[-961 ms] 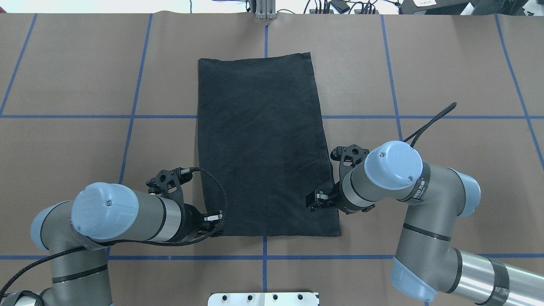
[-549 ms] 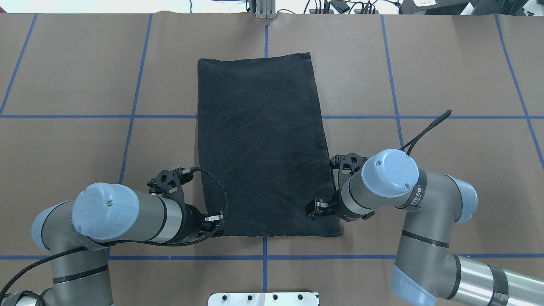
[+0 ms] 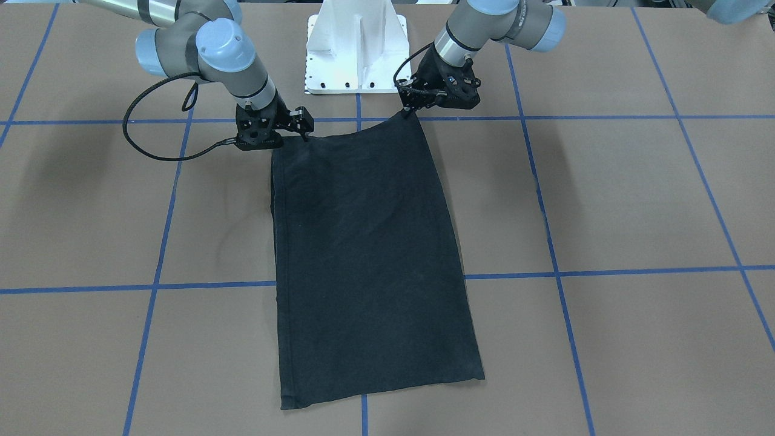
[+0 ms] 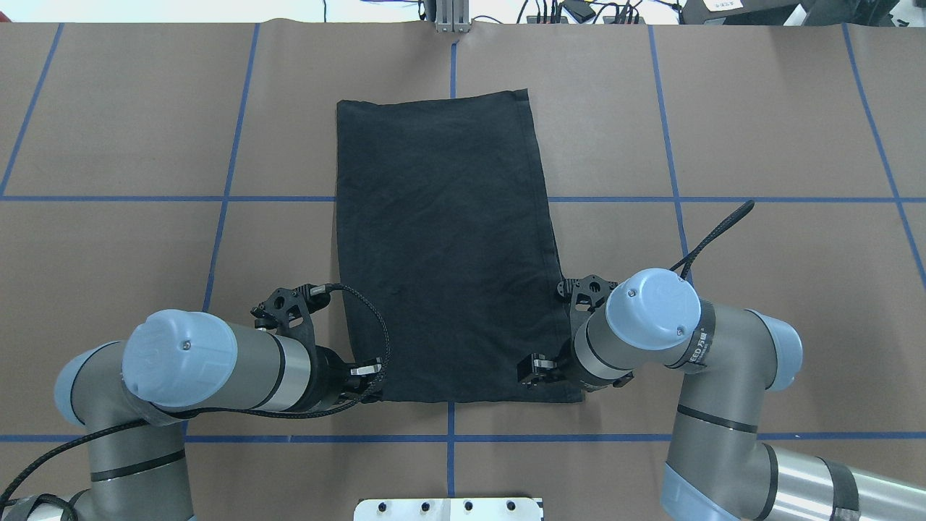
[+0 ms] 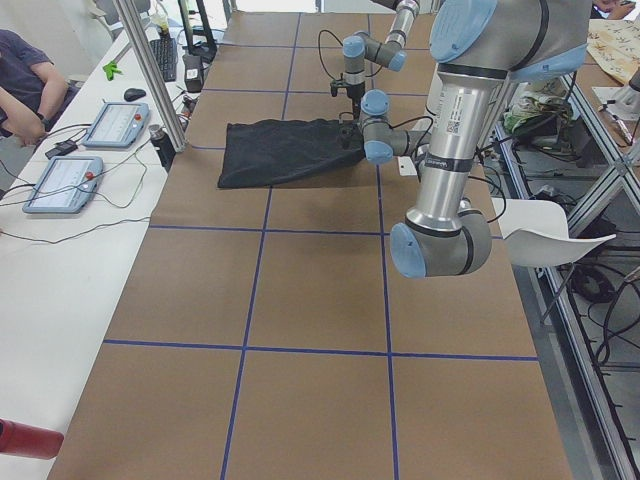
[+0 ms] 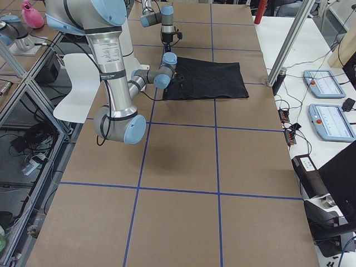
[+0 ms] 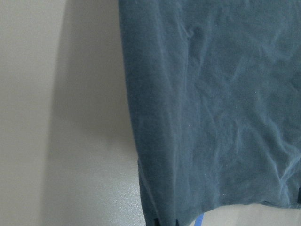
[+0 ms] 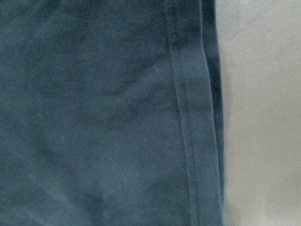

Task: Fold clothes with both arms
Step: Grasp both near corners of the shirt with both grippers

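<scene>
**A:** Entry one, the shirt [image 4: 441, 239]. Where is it?

**B:** Black, plain side up, sleeves tucked out of sight so it forms one long narrow strip. It lies flat on the brown table [image 4: 759, 108] in the centre of the overhead view, with its short ends towards the top and bottom of the frame.

**A:** Left claw [image 3: 413, 109]?

**B:** At the strip's lower left corner in the overhead view. In the front view that corner peaks up off the table into the tips, so I judge it pinched on the cloth.

**A:** Right claw [image 4: 534, 370]?

**B:** Low over the lower right corner, on the seamed edge. Its tips are apart. Its wrist camera shows only cloth, seam and bare table.

**A:** Why are both at the same short end?

**B:** Probably one corner each, so that end can be lifted level and carried over to the far end, halving the strip. Lifting a single corner would skew the fold.

**A:** Status?

**B:** By my judgement, the side folds are done and the end fold has not yet begun.
</scene>
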Robot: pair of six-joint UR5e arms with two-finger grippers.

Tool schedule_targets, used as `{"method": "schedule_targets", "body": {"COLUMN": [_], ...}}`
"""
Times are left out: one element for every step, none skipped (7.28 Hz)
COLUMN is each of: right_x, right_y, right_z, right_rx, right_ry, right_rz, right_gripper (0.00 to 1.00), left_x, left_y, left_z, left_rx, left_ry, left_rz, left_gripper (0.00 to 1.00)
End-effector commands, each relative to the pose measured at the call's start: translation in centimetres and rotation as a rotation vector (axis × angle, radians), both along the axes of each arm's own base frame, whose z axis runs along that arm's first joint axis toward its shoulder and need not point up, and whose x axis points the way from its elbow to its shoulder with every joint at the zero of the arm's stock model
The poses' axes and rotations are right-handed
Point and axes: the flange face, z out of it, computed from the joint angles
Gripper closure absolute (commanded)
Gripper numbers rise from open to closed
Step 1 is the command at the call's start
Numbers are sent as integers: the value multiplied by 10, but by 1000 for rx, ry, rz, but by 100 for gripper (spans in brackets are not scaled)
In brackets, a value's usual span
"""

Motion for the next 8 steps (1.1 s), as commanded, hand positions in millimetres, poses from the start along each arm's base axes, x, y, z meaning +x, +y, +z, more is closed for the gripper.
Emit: {"method": "schedule_targets", "body": {"right_x": [-2,-7,-7,-6,-6,-6,-6,-6], "right_y": [0,-2,-4,-6,-7,-7,-7,-7], "right_z": [2,6,8,7,7,6,7,7], "right_rx": [-1,-3,-4,-2,-2,-4,-5,-5], "right_ry": [9,18,22,18,18,17,18,16], "right_rz": [1,3,7,10,11,11,10,10], "right_gripper": [0,1,2,4,7,11,19,30], "left_x": [0,0,0,0,0,0,0,0], "left_y": [-1,-1,-1,-1,-1,-1,-1,-1], "left_z": [0,0,-1,-1,0,0,0,0], "left_rx": [1,0,1,1,1,0,1,0], "left_ry": [0,0,2,2,0,0,0,-1], "left_rz": [-2,-1,-1,-1,-2,-1,-2,-2], "left_gripper": [100,100,100,100,100,100,100,100]}}
